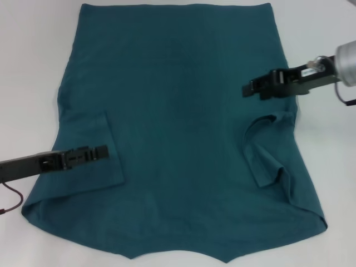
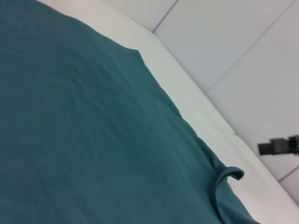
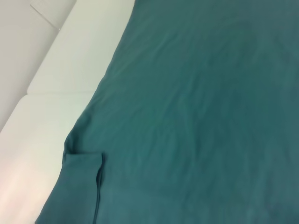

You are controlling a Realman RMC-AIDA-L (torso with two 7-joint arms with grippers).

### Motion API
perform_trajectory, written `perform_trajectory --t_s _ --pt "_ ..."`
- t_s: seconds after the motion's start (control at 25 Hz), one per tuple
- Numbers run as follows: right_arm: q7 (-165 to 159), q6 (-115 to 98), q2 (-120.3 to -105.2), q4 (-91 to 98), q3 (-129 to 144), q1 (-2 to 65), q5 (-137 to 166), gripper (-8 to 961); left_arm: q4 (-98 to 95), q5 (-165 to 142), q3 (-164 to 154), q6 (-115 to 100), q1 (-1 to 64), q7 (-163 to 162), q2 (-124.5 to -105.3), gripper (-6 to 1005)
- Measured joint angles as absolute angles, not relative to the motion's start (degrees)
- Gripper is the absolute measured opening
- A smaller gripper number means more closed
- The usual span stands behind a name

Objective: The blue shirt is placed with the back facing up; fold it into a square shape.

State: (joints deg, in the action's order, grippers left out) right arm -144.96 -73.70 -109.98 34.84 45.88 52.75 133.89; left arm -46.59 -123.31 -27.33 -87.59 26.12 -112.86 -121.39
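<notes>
Teal shirt (image 1: 178, 111) flat on table (image 1: 33, 44), both sleeves folded inward. Left gripper (image 1: 103, 151) over left sleeve, right gripper (image 1: 248, 87) above right sleeve; jaw state of both unclear.

A white desk (image 1: 33, 61) fills the head view, its bare surface showing along the left side, the right side and in the near corners. A thin dark cable (image 1: 12, 198) loops over the desk near its left edge, towards the near side. In the left wrist view the desk's pale edge (image 2: 187, 88) runs diagonally, and beyond it lies a light grey floor (image 2: 243, 42) crossed by thin dark seams. The right wrist view shows another stretch of the white desk (image 3: 51, 112), with the same grey floor (image 3: 23, 28) beyond its edge.
</notes>
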Motion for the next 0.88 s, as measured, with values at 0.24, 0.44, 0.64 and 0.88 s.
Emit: perform_trajectory --t_s 0.24,0.44,0.64,0.88 --pt "-144.8 -78.9 -107.34 37.5 44.8 48.3 133.6 573 -47.3 -123.5 -25.8 -88.6 26.2 -120.8 -120.51 782" --pt "-141.0 -84.0 -106.7 40.4 40.6 44.4 131.6 627 -48.2 -124.8 -23.6 -93.8 25.8 -134.2 -118.45 783" --pt "-139.0 -84.3 -106.4 40.4 39.4 42.5 130.5 615 -52.7 -128.4 -18.7 -100.7 23.8 -142.8 -117.41 783" --pt "-136.0 -83.6 -107.32 40.3 39.3 42.0 130.6 610 -55.1 -134.6 -15.6 -101.6 21.9 -146.2 -117.04 784"
